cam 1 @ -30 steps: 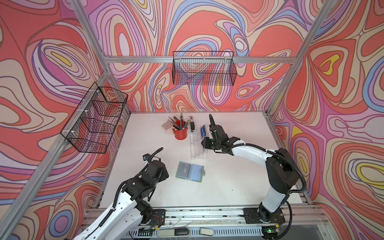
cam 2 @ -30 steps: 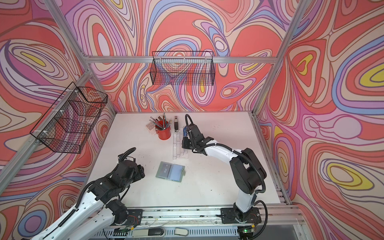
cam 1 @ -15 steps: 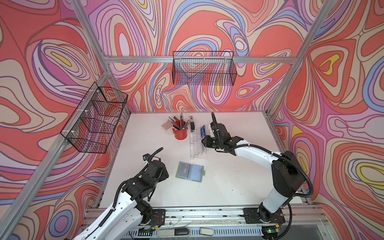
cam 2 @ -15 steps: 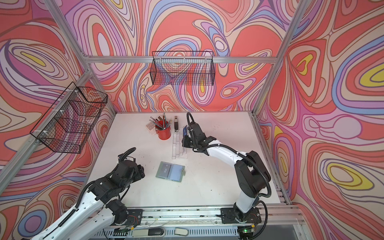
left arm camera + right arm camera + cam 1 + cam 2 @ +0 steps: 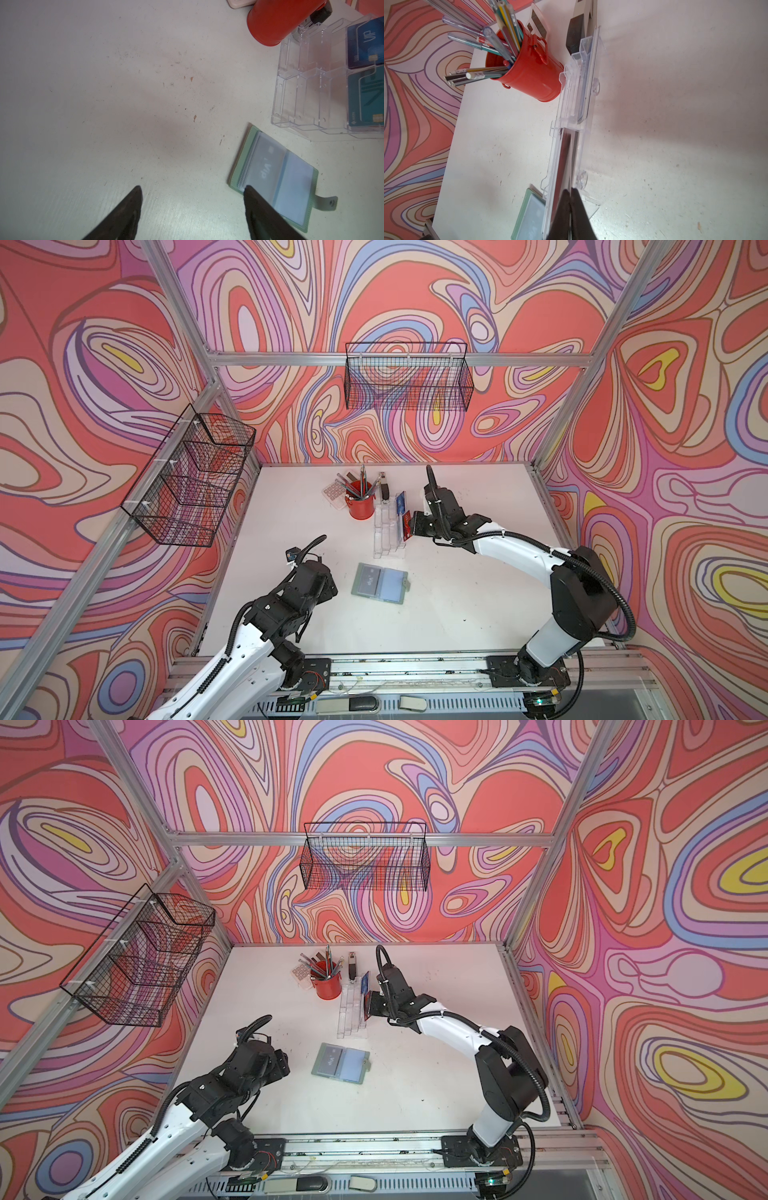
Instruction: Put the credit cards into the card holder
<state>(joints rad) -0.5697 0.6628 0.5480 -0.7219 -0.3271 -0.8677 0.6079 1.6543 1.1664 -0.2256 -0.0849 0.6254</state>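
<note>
The sage-green card holder (image 5: 379, 583) (image 5: 340, 1063) lies open on the white table, with a dark grey "VIP" card (image 5: 369, 580) inside its left clear sleeve. A blue card (image 5: 365, 41) and a teal card (image 5: 365, 97) stand in the clear acrylic stand (image 5: 388, 531). My right gripper (image 5: 570, 190) (image 5: 411, 526) is shut on a pinkish-red card (image 5: 564, 158) (image 5: 407, 526), held edge-on at the stand's back row. Whether that card rests in its slot I cannot tell. My left gripper (image 5: 193, 189) hangs open over bare table, left of the card holder (image 5: 274, 174), with nothing between its fingers.
A red bucket of pens (image 5: 360, 506) and a calculator (image 5: 333, 491) stand left of the stand, and a stapler (image 5: 385, 488) behind it near the back wall. Wire baskets hang on the back wall (image 5: 407, 381) and the left wall (image 5: 191, 477).
My right gripper has closed onto the pinkish-red card at the stand, and its arm has shifted slightly. The left arm has not moved.
</note>
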